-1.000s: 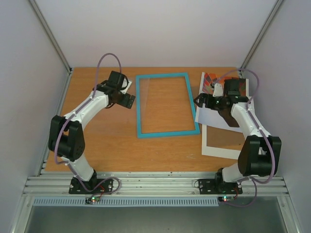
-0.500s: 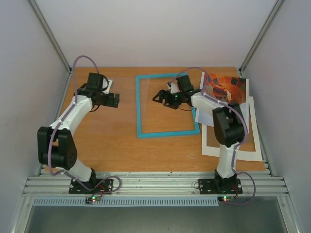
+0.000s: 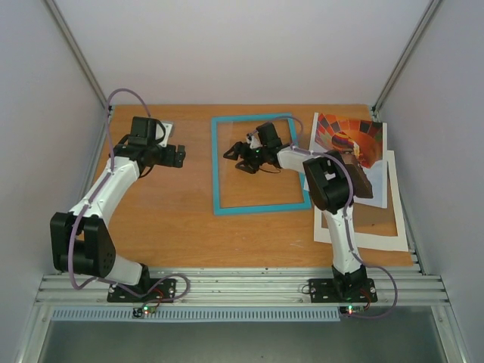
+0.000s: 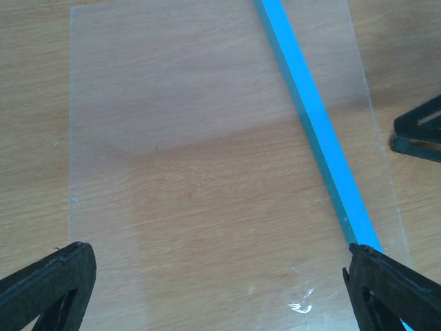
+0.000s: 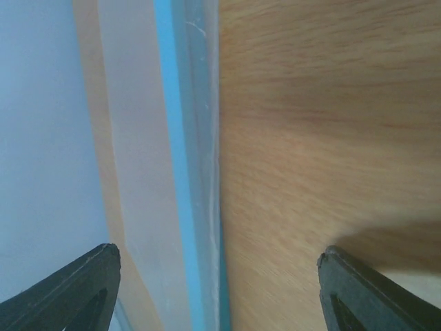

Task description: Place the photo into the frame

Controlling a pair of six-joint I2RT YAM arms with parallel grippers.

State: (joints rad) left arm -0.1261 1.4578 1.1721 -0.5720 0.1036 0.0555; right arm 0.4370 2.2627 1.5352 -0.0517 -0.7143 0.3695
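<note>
Frame [image 3: 215, 170] lies flat mid-desk [image 3: 174, 219]; inside its opening desk wood shows, partly through a clear sheet. Photo [image 3: 344, 136] is outside it, just right of the frame, face up. Its near end overlaps a white mat [image 3: 355, 234] and the right arm covers its lower left part. The print is an orange, red and yellow balloon on blue sky with a white margin. Right fingers [image 5: 372, 286] are released and spread wide over the frame's upper-left inside, apart from the photo. Left fingers [image 4: 48, 283] are also released, left of the frame. They hang over the clear sheet [image 4: 200, 138] that the turquoise edge crosses; can't tell which lies on top.
</note>
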